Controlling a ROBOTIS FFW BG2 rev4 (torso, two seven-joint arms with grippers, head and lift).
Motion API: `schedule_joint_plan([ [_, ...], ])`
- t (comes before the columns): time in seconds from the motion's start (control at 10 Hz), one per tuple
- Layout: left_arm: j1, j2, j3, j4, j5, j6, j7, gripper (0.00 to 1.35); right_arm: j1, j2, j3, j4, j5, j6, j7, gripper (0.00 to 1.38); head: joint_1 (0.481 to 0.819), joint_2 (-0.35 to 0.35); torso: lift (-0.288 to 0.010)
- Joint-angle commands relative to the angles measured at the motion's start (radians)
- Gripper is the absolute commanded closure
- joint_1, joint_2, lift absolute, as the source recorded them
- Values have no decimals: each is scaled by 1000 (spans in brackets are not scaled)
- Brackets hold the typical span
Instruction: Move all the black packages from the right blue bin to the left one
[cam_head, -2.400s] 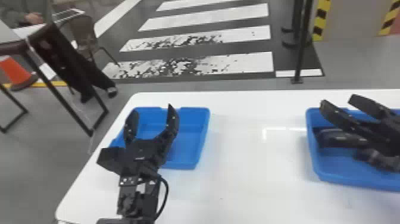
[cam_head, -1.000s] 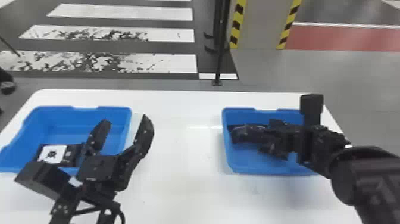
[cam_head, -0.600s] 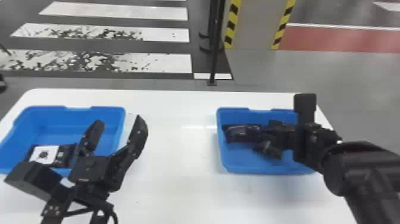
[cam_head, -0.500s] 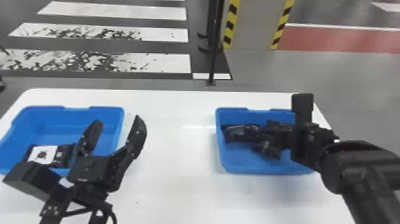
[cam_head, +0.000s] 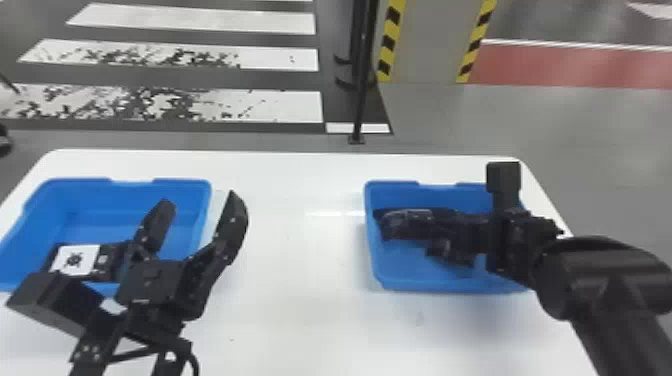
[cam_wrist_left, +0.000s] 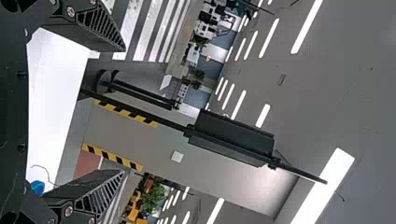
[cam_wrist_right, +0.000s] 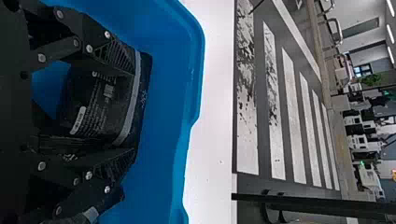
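In the head view my right gripper (cam_head: 425, 232) is low inside the right blue bin (cam_head: 425, 287). Its two fingers close in on a black package (cam_wrist_right: 100, 100) from both sides in the right wrist view, where I see my right gripper (cam_wrist_right: 135, 112) still closing on it; the package has a grey strip and small print. My left gripper (cam_head: 200, 202) stands open above the right front part of the left blue bin (cam_head: 207, 195). One black package with a white label (cam_head: 76, 260) lies in that bin. The left gripper (cam_wrist_left: 123, 110) holds nothing between its spread fingers.
Another dark piece (cam_wrist_right: 88, 215) sits beside the right gripper's lower finger. The white table (cam_head: 295, 250) stretches between the two bins. A black post (cam_head: 362, 75) rises behind the table, and the left wrist view faces the room beyond.
The head view has swung toward the right. My right gripper has gone from spread fingers over the right bin to down inside it. The left gripper now sits farther right against its bin.
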Motion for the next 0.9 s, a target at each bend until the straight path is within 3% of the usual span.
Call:
schedule_joint_plan([
  [0.0,-3,3,-4,4,0,5,0,140,-2,0,2,10,-19,35,0,895,695,-81,-169],
  [0.1,-3,1,-2,4,0,2,-2,140,-2,-2,2,10,-27,49,0,957,695,-79,-169],
  [0.2,0,1,2,4,0,2,-2,140,16,0,-10,-12,-35,49,-7,1234,695,-79,-169],
  [0.5,0,1,0,14,0,-32,-2,140,65,9,-36,-76,-43,-7,-15,1222,695,-76,-169],
  [0.8,-3,5,-20,16,62,-96,-2,140,121,14,-74,-120,-169,-132,5,1220,695,-68,-169],
])
